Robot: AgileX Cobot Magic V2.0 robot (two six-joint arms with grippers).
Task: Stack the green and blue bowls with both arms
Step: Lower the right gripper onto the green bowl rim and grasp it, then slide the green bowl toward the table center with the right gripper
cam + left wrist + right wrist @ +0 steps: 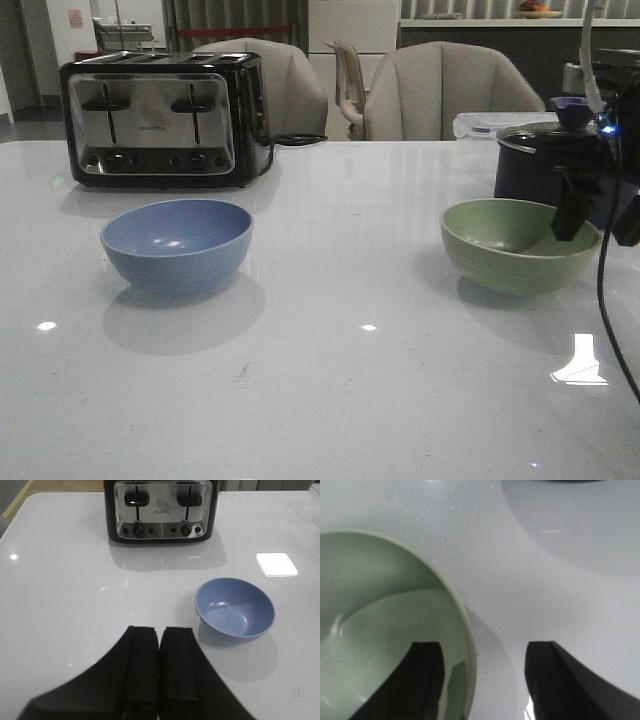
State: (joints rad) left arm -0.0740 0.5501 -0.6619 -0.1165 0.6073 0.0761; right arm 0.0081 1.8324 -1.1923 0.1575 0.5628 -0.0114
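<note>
The blue bowl [176, 243] sits upright on the white table [350, 380] at the left, in front of the toaster. It also shows in the left wrist view [235, 608]. My left gripper [159, 631] is shut and empty, held above the table short of the blue bowl and off to one side; it is out of the front view. The green bowl [518, 245] sits upright at the right. My right gripper [598, 222] is open and straddles the green bowl's rim [466, 645]: one finger [426, 662] is inside the bowl, the other [545, 665] outside.
A black-and-steel toaster [160, 120] stands at the back left, also in the left wrist view [161, 510]. A dark lidded pot [535, 160] stands right behind the green bowl. A black cable [603, 300] hangs at the right edge. Chairs stand behind the table.
</note>
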